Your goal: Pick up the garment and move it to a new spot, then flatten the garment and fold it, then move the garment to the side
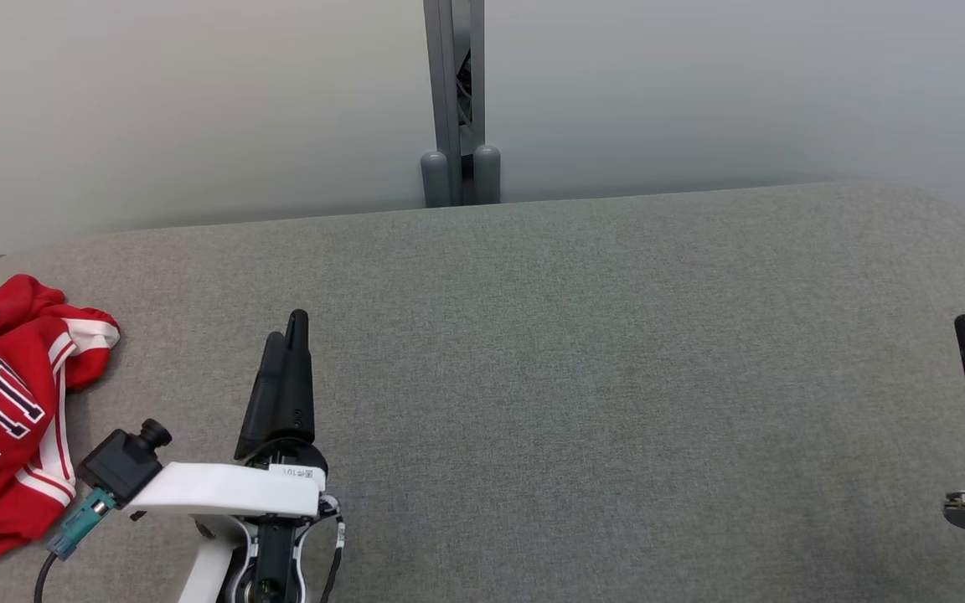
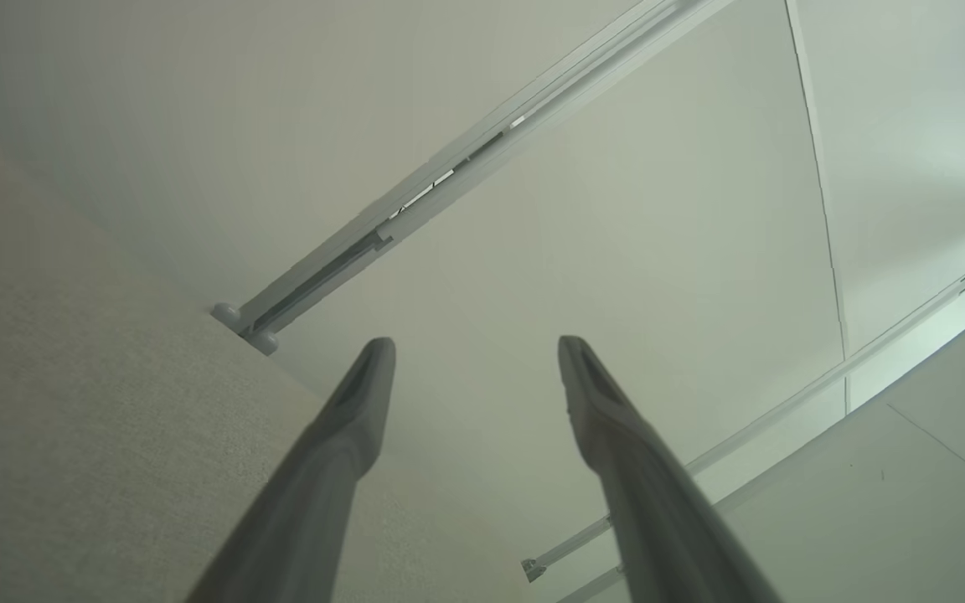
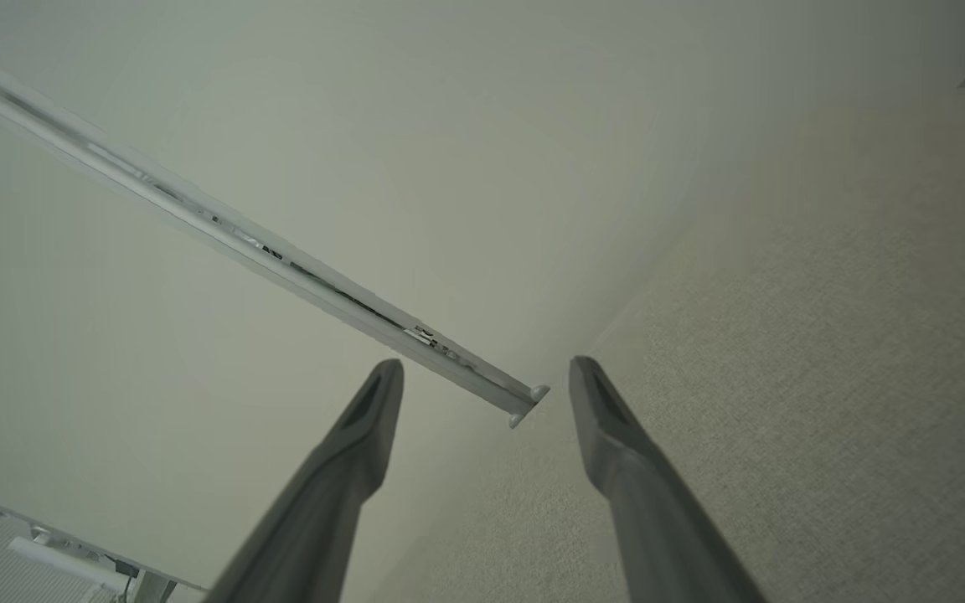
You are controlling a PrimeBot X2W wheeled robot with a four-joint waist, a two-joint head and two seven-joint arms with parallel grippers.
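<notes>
The garment [image 1: 5, 419] lies crumpled at the table's [image 1: 583, 335] left edge, partly cut off by the head view's border; it sits to the left of the left gripper [image 1: 286, 328], near it but apart. It looks like a red jersey with white striped trim [image 1: 89, 332] and black-and-white lettering; the cloth seems a thin, smooth knit, bunched in soft rolls. I judge it light, limp and a little slippery; it should sag and trail when lifted, and one pinch may take several layers. The raised fold by the trimmed edge, nearest the gripper, looks the best hold; a firmer hem there should slip less. The table is covered in coarse grey woven fabric with a rounded far edge, which may drag on the cloth. Both grippers are spread and hold nothing; the right gripper [image 3: 487, 367] hovers well apart, at the table's right side.
</notes>
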